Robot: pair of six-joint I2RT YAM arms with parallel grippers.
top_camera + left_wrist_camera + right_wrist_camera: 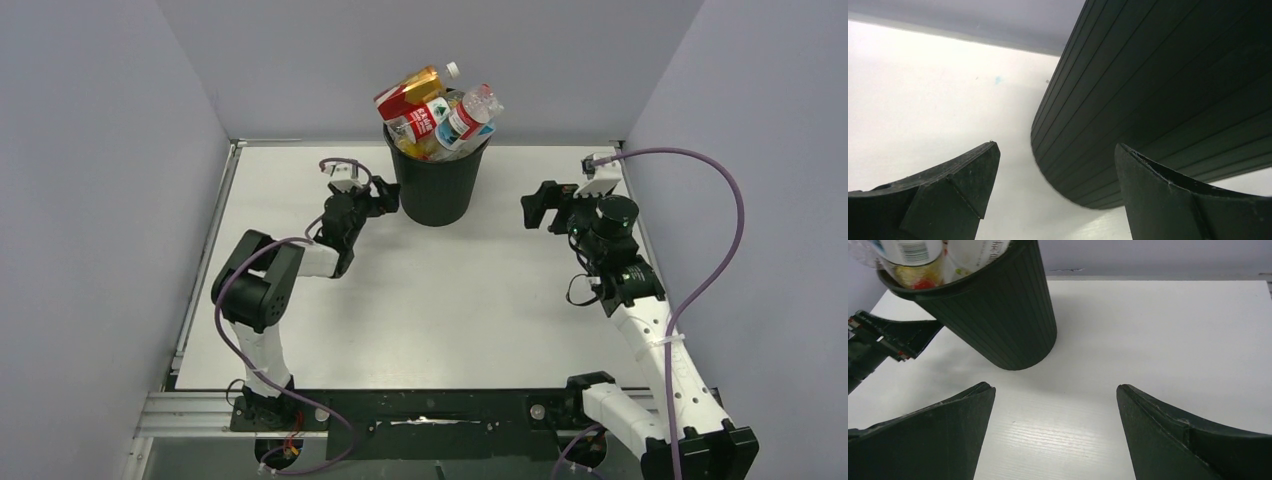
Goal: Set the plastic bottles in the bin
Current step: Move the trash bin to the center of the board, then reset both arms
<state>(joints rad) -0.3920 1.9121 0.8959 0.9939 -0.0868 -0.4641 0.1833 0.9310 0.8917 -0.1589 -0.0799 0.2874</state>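
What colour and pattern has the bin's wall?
The bin is black with fine vertical ribs; clearest in the left wrist view.

No legible wording found, red label on clear plastic bottle (428, 117) in round black ribbed plastic bin (437, 185) carries white characters too small to read, white bottle label (912, 247) shows barcode, digits unreadable

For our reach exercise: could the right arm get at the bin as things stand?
Probably yes: the open right gripper faces the bin, with only table surface between them.
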